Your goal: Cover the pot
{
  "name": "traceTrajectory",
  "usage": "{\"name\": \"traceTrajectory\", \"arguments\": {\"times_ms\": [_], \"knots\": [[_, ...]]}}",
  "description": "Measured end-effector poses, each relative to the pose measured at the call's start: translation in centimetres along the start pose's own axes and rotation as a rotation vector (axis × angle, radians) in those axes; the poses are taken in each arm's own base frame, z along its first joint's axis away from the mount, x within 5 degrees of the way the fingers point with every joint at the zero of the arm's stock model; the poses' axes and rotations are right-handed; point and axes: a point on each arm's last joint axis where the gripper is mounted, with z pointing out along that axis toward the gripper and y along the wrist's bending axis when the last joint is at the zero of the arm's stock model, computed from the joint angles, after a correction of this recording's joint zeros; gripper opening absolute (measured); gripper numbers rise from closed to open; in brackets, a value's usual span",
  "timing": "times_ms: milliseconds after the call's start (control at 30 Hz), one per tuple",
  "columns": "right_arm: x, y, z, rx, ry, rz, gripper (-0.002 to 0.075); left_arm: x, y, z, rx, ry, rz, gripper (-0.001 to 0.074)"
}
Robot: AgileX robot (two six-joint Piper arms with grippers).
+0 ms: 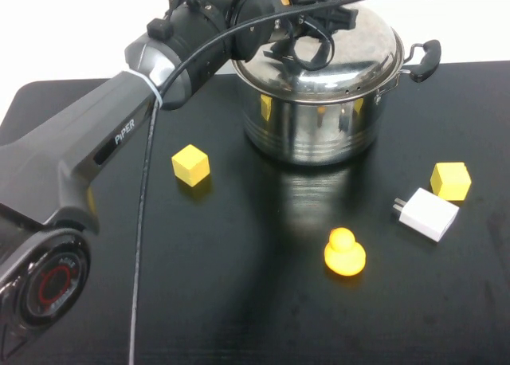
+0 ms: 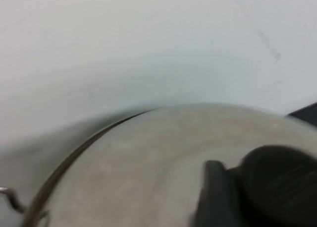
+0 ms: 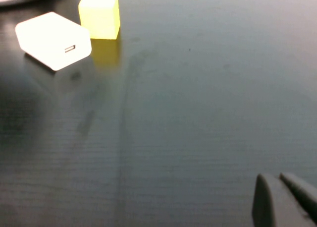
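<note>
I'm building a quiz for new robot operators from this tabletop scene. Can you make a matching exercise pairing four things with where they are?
Things:
1. domed steel lid
2. white plug-in charger block
3. orange rounded toy
4. left hand

Places:
A. just in front of the yellow cube on the robot's right
B. resting on the shiny steel pot
C. at the knob on top
D. alone, in front of the pot

Pairs: 1-B, 2-A, 3-D, 4-C

The right hand is low over the bare black table.

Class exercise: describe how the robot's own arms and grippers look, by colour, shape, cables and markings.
The left arm is grey and black, tubular, marked PIPER in white, with a red ring on its base joint and a black cable alongside. The left gripper is black, above the lid. The right gripper shows dark grey fingers over the table.
</note>
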Motion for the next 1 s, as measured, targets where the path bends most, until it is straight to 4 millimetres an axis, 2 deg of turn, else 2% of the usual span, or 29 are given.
{"name": "traceTrajectory", "arguments": {"times_ms": [67, 167, 300, 433, 567, 667, 700, 833, 900, 1000], "knots": [[0.0, 0.0, 0.0, 0.0, 0.0, 0.0, -0.0002, 0.1, 0.0, 0.0, -0.002, 0.01, 0.002, 0.0484], [0.0, 0.0, 0.0, 0.0, 0.0, 0.0, -0.0002, -0.2, 0.1, -0.4, -0.007, 0.015, 0.012, 0.0564], [0.0, 0.0, 0.0, 0.0, 0.0, 0.0, -0.0002, -1.0, 0.0, -1.6, -0.014, 0.039, 0.029, 0.0569], [0.0, 0.0, 0.0, 0.0, 0.0, 0.0, -0.0002, -3.7, -0.2, -4.6, -0.03, -0.011, 0.073, 0.0536], [0.0, 0.0, 0.0, 0.0, 0.0, 0.0, -0.0002, -7.5, -0.4, -9.2, -0.067, -0.09, 0.146, 0.047], [0.0, 0.0, 0.0, 0.0, 0.0, 0.0, -0.0002, -10.0, -0.6, -13.5, -0.097, -0.13, 0.18, 0.0372], [0.0, 0.0, 0.0, 0.0, 0.0, 0.0, -0.0002, -10.6, -0.6, -14.6, -0.102, -0.135, 0.178, 0.0333], [0.0, 0.0, 0.0, 0.0, 0.0, 0.0, -0.0002, -12.6, -0.8, -20.0, -0.126, -0.147, 0.171, 0.01], [0.0, 0.0, 0.0, 0.0, 0.0, 0.0, -0.0002, -13.4, -0.8, -22.6, -0.141, -0.148, 0.173, 0.0042], [0.0, 0.0, 0.0, 0.0, 0.0, 0.0, -0.0002, -14.2, -0.8, -26.6, -0.161, -0.148, 0.17, 0.0013]]}}
